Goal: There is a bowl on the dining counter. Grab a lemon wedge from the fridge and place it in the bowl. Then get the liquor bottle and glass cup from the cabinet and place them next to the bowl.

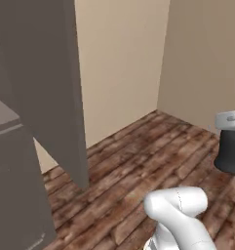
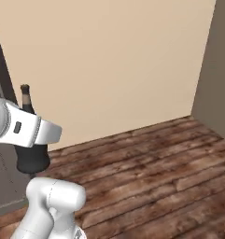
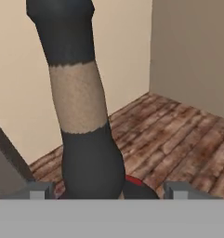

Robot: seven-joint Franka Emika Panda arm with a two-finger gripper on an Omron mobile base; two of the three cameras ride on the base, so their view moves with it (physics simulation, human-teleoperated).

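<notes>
Bare corner of a room: plain beige walls (image 1: pixel 124 63) over a floor of worn reddish-brown wooden planks (image 1: pixel 138 161). On the left of the left base view, a tall taupe-brown wooden cabinet (image 1: pixel 11 146) with flat shelves, its door (image 1: pixel 55 88) swung open and standing out over the planks. White jointed robot arm (image 1: pixel 180 215) rising at the lower right there.

In the right base view, bent across the left side, partly in front of the task's thing: a small, almost black liquor bottle (image 2: pixel 33 158) with a rounded body and a narrow neck. Upright, neck poking up above the white link, near the dark edge of the cabinet at the frame's left. Held in the gripper.

In the hand view, the bottle close up, with a pale beige band round its middle, running from the top edge down to between the two small grey finger tips (image 3: pixel 39 189). Two-finger gripper (image 3: pixel 107 189) spread wide, with a finger on each side of the bottle's body — clamped on it, the bottle held. Behind the bottle, planks and the wall corner. Low beside its base, a bit of red and black — too little showing to name.
</notes>
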